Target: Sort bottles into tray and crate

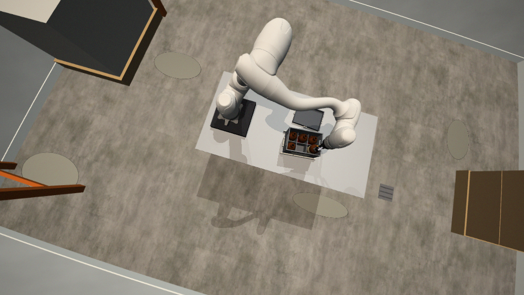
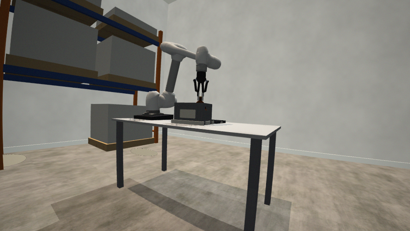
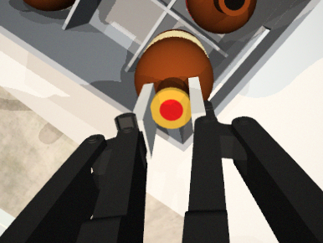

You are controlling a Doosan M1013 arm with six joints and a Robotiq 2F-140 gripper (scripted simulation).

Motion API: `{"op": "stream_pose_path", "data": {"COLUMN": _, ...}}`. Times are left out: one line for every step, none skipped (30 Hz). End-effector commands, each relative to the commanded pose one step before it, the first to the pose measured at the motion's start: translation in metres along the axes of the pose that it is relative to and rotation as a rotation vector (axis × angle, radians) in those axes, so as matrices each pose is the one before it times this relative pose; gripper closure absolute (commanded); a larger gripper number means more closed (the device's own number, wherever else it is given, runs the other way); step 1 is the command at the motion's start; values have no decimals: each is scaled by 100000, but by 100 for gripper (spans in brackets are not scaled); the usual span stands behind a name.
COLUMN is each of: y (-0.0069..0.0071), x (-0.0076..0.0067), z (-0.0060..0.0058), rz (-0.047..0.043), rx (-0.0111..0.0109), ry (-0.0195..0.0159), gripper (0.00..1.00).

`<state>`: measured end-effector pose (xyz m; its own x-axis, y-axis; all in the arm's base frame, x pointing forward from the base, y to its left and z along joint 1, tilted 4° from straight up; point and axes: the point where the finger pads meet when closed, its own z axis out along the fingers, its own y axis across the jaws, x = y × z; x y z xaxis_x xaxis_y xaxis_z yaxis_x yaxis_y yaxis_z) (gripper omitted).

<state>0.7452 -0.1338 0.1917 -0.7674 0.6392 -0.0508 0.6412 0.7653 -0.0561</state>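
Note:
A brown capped bottle with a yellow and red cap hangs upright from my gripper, partly lifted out of the near right corner cell of the dark crate. Its top shows just above the crate's rim. My gripper points straight down and is shut on this bottle's neck, just below the cap. Open brown bottles stand in several other cells. The dark flat tray lies on the table just behind the crate and holds nothing.
The crate and tray sit mid-table on the white table. The robot's black base plate is at the table's left end. One crate cell beside the held bottle holds no bottle. Shelving and boxes stand beyond the table.

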Motion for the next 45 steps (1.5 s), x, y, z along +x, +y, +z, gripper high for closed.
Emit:
{"op": "stream_pose_path", "data": {"y": 0, "x": 3, "z": -764, "rz": -3, "rx": -12, "ry": 6, "gripper": 100}}
{"op": "stream_pose_path", "data": {"y": 0, "x": 0, "z": -333, "rz": 0, "rx": 1, "ry": 1, "gripper": 100}}
{"op": "stream_pose_path", "data": {"y": 0, "x": 0, "z": -333, "rz": 0, "rx": 1, "ry": 1, "gripper": 100}}
{"op": "stream_pose_path", "data": {"y": 0, "x": 0, "z": -333, "rz": 0, "rx": 1, "ry": 1, "gripper": 100}}
{"op": "stream_pose_path", "data": {"y": 0, "x": 0, "z": -333, "rz": 0, "rx": 1, "ry": 1, "gripper": 100}}
{"op": "stream_pose_path", "data": {"y": 0, "x": 0, "z": -333, "rz": 0, "rx": 1, "ry": 1, "gripper": 100}}
{"op": "stream_pose_path", "data": {"y": 0, "x": 0, "z": -333, "rz": 0, "rx": 1, "ry": 1, "gripper": 100}}
{"op": "stream_pose_path", "data": {"y": 0, "x": 0, "z": -333, "rz": 0, "rx": 1, "ry": 1, "gripper": 100}}
{"op": "stream_pose_path", "data": {"y": 0, "x": 0, "z": -333, "rz": 0, "rx": 1, "ry": 1, "gripper": 100}}
{"op": "stream_pose_path", "data": {"y": 0, "x": 0, "z": 0, "rz": 0, "rx": 0, "ry": 0, "gripper": 100}}
{"op": "stream_pose_path", "data": {"y": 0, "x": 0, "z": 0, "rz": 0, "rx": 0, "ry": 0, "gripper": 100}}
{"op": "stream_pose_path", "data": {"y": 1, "x": -1, "z": -299, "rz": 4, "rx": -14, "ry": -14, "gripper": 100}}
{"op": "stream_pose_path", "data": {"y": 0, "x": 0, "z": -333, "rz": 0, "rx": 1, "ry": 1, "gripper": 100}}
{"op": "stream_pose_path", "data": {"y": 0, "x": 0, "z": -333, "rz": 0, "rx": 1, "ry": 1, "gripper": 100}}
{"op": "stream_pose_path", "data": {"y": 0, "x": 0, "z": -333, "rz": 0, "rx": 1, "ry": 1, "gripper": 100}}
{"op": "stream_pose_path", "data": {"y": 0, "x": 0, "z": -333, "rz": 0, "rx": 1, "ry": 1, "gripper": 100}}
{"op": "stream_pose_path", "data": {"y": 0, "x": 0, "z": -333, "rz": 0, "rx": 1, "ry": 1, "gripper": 100}}
{"op": "stream_pose_path", "data": {"y": 0, "x": 0, "z": -333, "rz": 0, "rx": 1, "ry": 1, "gripper": 100}}
{"op": "stream_pose_path", "data": {"y": 0, "x": 0, "z": -333, "rz": 0, "rx": 1, "ry": 1, "gripper": 100}}
{"op": "stream_pose_path", "data": {"y": 0, "x": 0, "z": -333, "rz": 0, "rx": 1, "ry": 1, "gripper": 100}}
{"op": "stream_pose_path", "data": {"y": 0, "x": 0, "z": -333, "rz": 0, "rx": 1, "ry": 1, "gripper": 100}}
{"op": "stream_pose_path", "data": {"y": 0, "x": 0, "z": -333, "rz": 0, "rx": 1, "ry": 1, "gripper": 100}}
{"op": "stream_pose_path", "data": {"y": 0, "x": 0, "z": -333, "rz": 0, "rx": 1, "ry": 1, "gripper": 100}}
{"op": "stream_pose_path", "data": {"y": 0, "x": 0, "z": -333, "rz": 0, "rx": 1, "ry": 1, "gripper": 100}}
{"op": "stream_pose_path", "data": {"y": 0, "x": 0, "z": -333, "rz": 0, "rx": 1, "ry": 1, "gripper": 100}}
{"op": "stream_pose_path", "data": {"y": 0, "x": 0, "z": -333, "rz": 0, "rx": 1, "ry": 1, "gripper": 100}}
{"op": "stream_pose_path", "data": {"y": 0, "x": 0, "z": 0, "rz": 0, "rx": 0, "ry": 0, "gripper": 100}}
{"op": "stream_pose_path", "data": {"y": 0, "x": 0, "z": 0, "rz": 0, "rx": 0, "ry": 0, "gripper": 100}}
{"op": "stream_pose_path", "data": {"y": 1, "x": 0, "z": -152, "rz": 3, "rx": -16, "ry": -16, "gripper": 100}}
{"op": "stream_pose_path", "data": {"y": 0, "x": 0, "z": -185, "rz": 0, "rx": 1, "ry": 1, "gripper": 100}}
{"op": "stream_pose_path", "data": {"y": 0, "x": 0, "z": -185, "rz": 0, "rx": 1, "ry": 1, "gripper": 100}}
{"op": "stream_pose_path", "data": {"y": 0, "x": 0, "z": -185, "rz": 0, "rx": 1, "ry": 1, "gripper": 100}}
{"op": "stream_pose_path", "data": {"y": 0, "x": 0, "z": -185, "rz": 0, "rx": 1, "ry": 1, "gripper": 100}}
{"op": "stream_pose_path", "data": {"y": 0, "x": 0, "z": -185, "rz": 0, "rx": 1, "ry": 1, "gripper": 100}}
{"op": "stream_pose_path", "data": {"y": 0, "x": 0, "z": -185, "rz": 0, "rx": 1, "ry": 1, "gripper": 100}}
{"op": "stream_pose_path", "data": {"y": 0, "x": 0, "z": -185, "rz": 0, "rx": 1, "ry": 1, "gripper": 100}}
{"op": "stream_pose_path", "data": {"y": 0, "x": 0, "z": -185, "rz": 0, "rx": 1, "ry": 1, "gripper": 100}}
{"op": "stream_pose_path", "data": {"y": 0, "x": 0, "z": -185, "rz": 0, "rx": 1, "ry": 1, "gripper": 100}}
{"op": "stream_pose_path", "data": {"y": 0, "x": 0, "z": -185, "rz": 0, "rx": 1, "ry": 1, "gripper": 100}}
{"op": "stream_pose_path", "data": {"y": 0, "x": 0, "z": -185, "rz": 0, "rx": 1, "ry": 1, "gripper": 100}}
{"op": "stream_pose_path", "data": {"y": 0, "x": 0, "z": -185, "rz": 0, "rx": 1, "ry": 1, "gripper": 100}}
{"op": "stream_pose_path", "data": {"y": 0, "x": 0, "z": -185, "rz": 0, "rx": 1, "ry": 1, "gripper": 100}}
{"op": "stream_pose_path", "data": {"y": 0, "x": 0, "z": -185, "rz": 0, "rx": 1, "ry": 1, "gripper": 100}}
{"op": "stream_pose_path", "data": {"y": 0, "x": 0, "z": 0, "rz": 0, "rx": 0, "ry": 0, "gripper": 100}}
{"op": "stream_pose_path", "data": {"y": 0, "x": 0, "z": 0, "rz": 0, "rx": 0, "ry": 0, "gripper": 100}}
